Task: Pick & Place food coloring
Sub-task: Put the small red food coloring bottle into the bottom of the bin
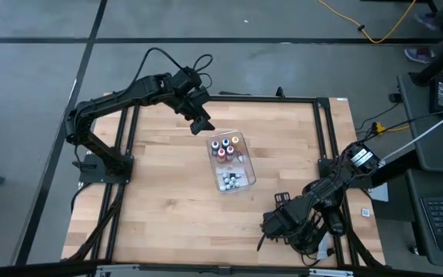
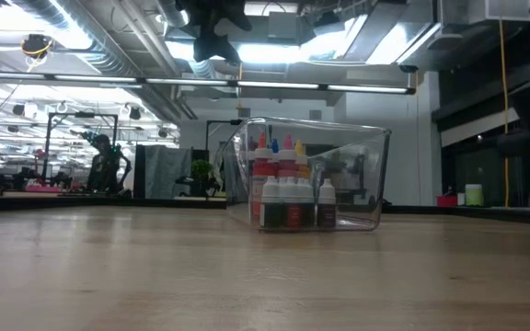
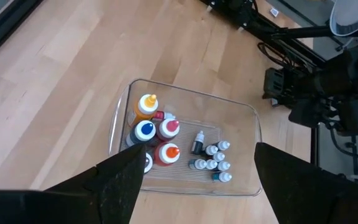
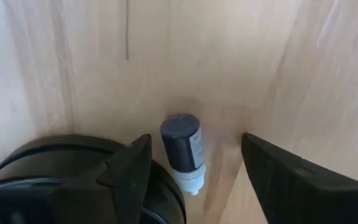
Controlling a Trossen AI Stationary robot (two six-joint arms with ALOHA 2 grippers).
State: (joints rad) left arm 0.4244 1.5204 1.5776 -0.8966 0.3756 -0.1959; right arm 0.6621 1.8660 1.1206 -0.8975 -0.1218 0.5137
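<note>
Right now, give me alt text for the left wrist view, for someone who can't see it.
Seen from above, a clear tray on a wooden table holds food coloring bottles, larger ones with colored caps beside a cluster of tiny white-capped ones. The left gripper hovers open above the tray, holding nothing.

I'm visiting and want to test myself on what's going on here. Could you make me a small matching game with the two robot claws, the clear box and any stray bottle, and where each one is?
Things:
1. left gripper
2. right gripper
3. clear tray
4. dark bottle

Places or states:
A. lying on its side on the wood, outside the tray
B. mid-table, holding upright bottles
C. open, raised above the tray's far end
D. low at the table's near right corner, fingers either side of a lying bottle

Pairs: 1-C, 2-D, 3-B, 4-A
</note>
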